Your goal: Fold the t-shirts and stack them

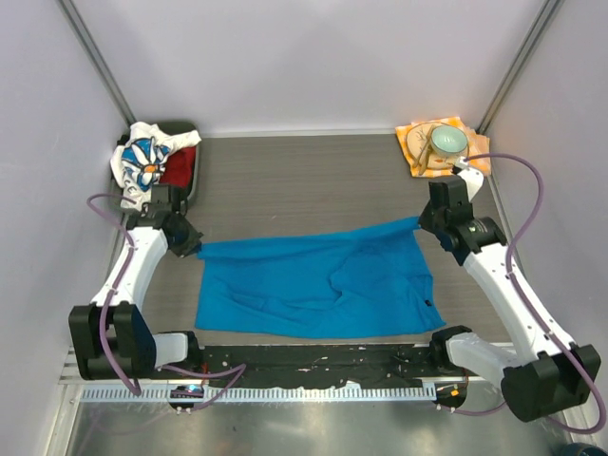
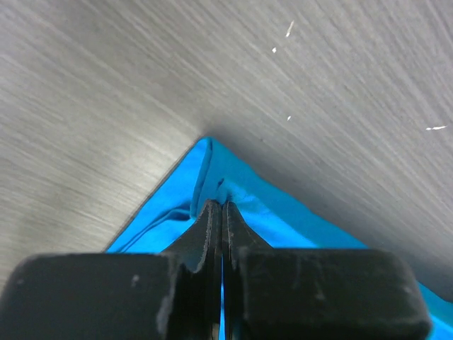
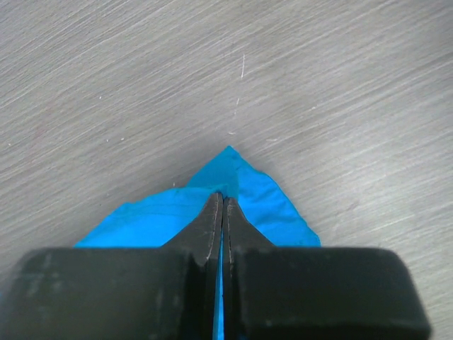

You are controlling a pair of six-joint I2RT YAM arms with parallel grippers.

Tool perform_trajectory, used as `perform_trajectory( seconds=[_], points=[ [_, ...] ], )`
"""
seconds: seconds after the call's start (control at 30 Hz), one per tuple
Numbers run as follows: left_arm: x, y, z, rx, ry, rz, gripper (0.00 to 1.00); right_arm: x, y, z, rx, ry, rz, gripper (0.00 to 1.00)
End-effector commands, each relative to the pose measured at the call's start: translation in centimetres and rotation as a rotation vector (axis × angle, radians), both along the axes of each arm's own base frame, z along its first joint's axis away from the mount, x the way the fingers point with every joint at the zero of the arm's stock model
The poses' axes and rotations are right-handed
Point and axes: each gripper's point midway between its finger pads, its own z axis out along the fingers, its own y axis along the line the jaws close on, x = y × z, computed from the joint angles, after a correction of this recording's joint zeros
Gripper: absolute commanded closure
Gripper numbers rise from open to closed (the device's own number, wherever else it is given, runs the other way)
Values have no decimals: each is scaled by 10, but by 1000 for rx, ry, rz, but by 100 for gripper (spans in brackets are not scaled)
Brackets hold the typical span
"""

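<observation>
A bright blue t-shirt (image 1: pixel 313 282) lies spread across the middle of the table. My left gripper (image 1: pixel 193 247) is shut on its far left corner, and blue cloth (image 2: pixel 212 170) pokes out past the closed fingertips. My right gripper (image 1: pixel 425 224) is shut on its far right corner, where the cloth (image 3: pixel 237 177) also shows beyond the tips. Both corners are held well above the table. The white daisy-print t-shirt (image 1: pixel 142 161) and the red t-shirt (image 1: pixel 180 166) lie bunched in a black bin (image 1: pixel 197 180) at the far left.
An orange-and-white checked napkin (image 1: pixel 418 142) with a pale green cup (image 1: pixel 448 142) on it sits at the far right corner. White walls enclose the table. A black strip (image 1: pixel 313 357) runs along the near edge between the arm bases.
</observation>
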Motion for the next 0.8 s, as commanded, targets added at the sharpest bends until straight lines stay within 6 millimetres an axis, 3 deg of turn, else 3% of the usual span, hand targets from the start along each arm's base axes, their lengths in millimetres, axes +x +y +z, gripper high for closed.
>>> perform_trajectory(
  seconds=[0.0,0.37,0.77],
  points=[
    [-20,6,-3,30,3,2,100,-27,0,-3,48,21,-10,99],
    [-48,8,-7,49,35,1,100,-92,17,-41,172,169,55,99],
    [-56,-5,-18,-31,83,10,100,-138,27,-47,234,286,99,99]
  ],
)
